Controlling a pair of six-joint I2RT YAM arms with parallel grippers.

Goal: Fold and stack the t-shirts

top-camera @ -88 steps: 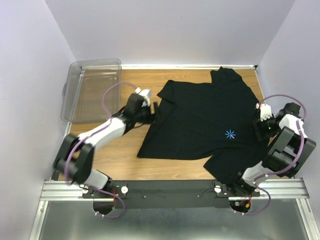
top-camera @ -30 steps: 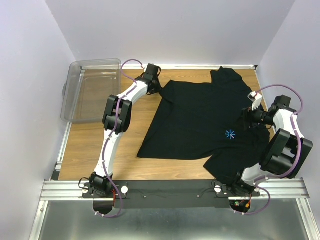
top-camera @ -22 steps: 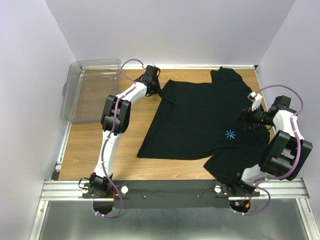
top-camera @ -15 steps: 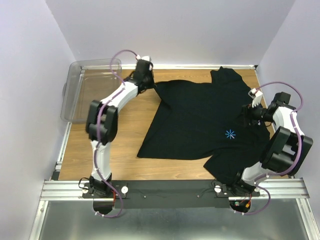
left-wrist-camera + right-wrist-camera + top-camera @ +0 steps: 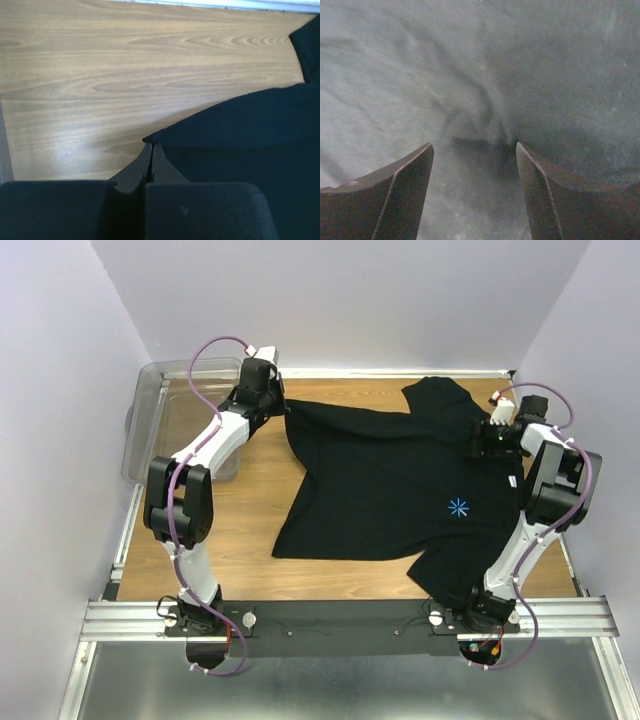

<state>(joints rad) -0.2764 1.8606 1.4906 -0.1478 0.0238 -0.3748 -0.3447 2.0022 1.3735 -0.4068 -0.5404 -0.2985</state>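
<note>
At far left, the left gripper [image 5: 151,149] pinches the t-shirt's [image 5: 400,470] corner; cloth runs rightward to the right gripper [image 5: 472,146], whose wide jaws stand over it, holding nothing.

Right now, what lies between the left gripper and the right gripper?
Only the black t-shirt, spread on the table, spans from the left gripper to the right gripper; the top view shows this.

Clear plastic bin [image 5: 160,440] sits at far-left corner of wood-grain table [image 5: 250,530], lying lengthwise front-to-back. Pale lilac walls [image 5: 350,300] on 3 sides, w/ white strip [image 5: 350,372] along table's far edge. Alu rail [image 5: 130,620] crosses near edge.
</note>
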